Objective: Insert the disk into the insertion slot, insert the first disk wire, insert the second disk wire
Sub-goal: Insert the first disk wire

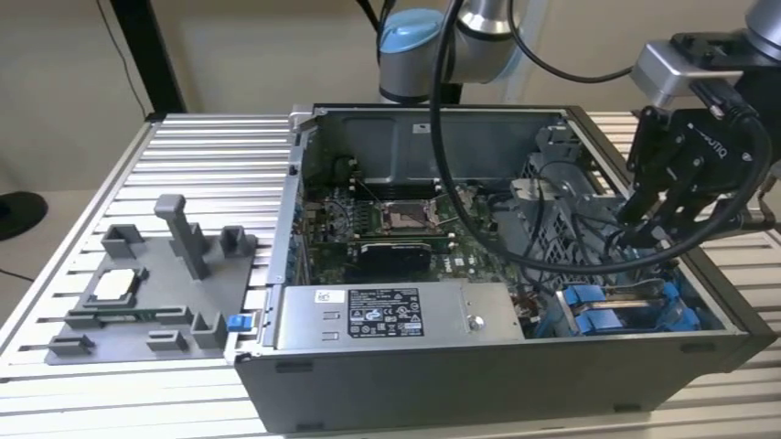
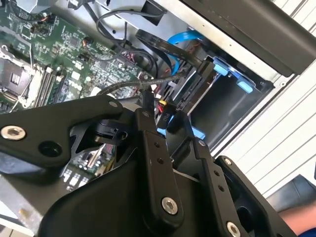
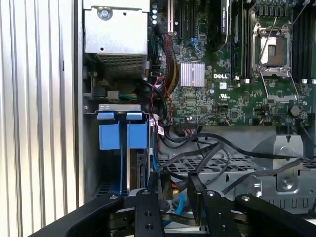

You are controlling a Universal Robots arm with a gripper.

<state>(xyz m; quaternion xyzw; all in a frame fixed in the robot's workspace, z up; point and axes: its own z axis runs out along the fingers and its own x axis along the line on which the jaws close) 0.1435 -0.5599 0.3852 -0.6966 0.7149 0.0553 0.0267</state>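
My gripper reaches down into the open computer case, over the exterior view's right end. In the second wrist view the gripper is shut on a black connector of a disk wire with red and yellow leads. Just past the fingertips stands the disk in its blue frame, seated in the insertion slot. A blue wire curves to the disk's end. In the first wrist view the gripper hangs beside the slot's blue rails.
The motherboard fills the case floor, with black cables looped over a perforated metal cage. A labelled grey power-supply box sits along the near wall. A grey fixture rests on the slatted table outside the case.
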